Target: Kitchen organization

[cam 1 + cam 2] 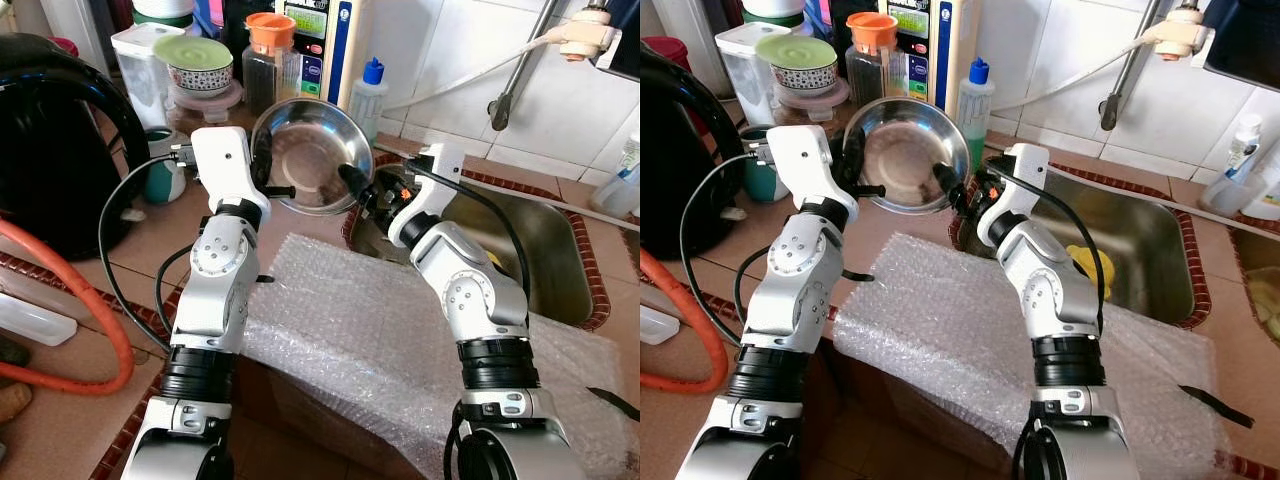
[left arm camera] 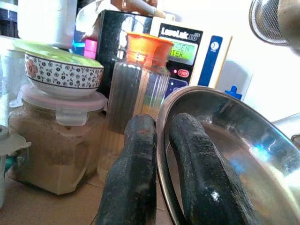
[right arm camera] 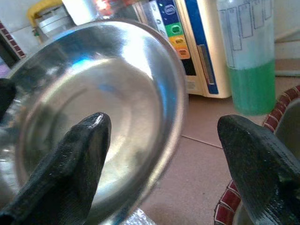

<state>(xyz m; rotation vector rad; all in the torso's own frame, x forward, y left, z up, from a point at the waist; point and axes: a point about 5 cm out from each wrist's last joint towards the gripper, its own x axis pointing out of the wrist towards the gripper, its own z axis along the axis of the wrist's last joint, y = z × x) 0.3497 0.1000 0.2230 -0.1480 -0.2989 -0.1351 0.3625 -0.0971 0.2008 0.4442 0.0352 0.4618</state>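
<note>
A round steel bowl (image 1: 312,152) is held tilted on edge above the tiled counter, its hollow facing me. My left gripper (image 1: 272,188) is shut on the bowl's left rim; in the left wrist view its two black fingers (image 2: 133,154) pinch the rim (image 2: 164,140), one on each side. My right gripper (image 1: 358,185) is at the bowl's right rim and stands open. In the right wrist view one of its fingers (image 3: 79,159) lies across the bowl's (image 3: 93,93) inside and the other finger (image 3: 258,154) is well outside the rim.
Bubble wrap (image 1: 380,330) covers the counter in front of me. A steel sink (image 1: 545,250) lies to the right. Behind the bowl stand an orange-lidded jar (image 1: 270,55), a lidded container with a patterned bowl (image 1: 200,70), a water purifier (image 1: 325,40) and a soap bottle (image 1: 368,95). A black appliance (image 1: 50,140) and orange hose (image 1: 95,300) are at the left.
</note>
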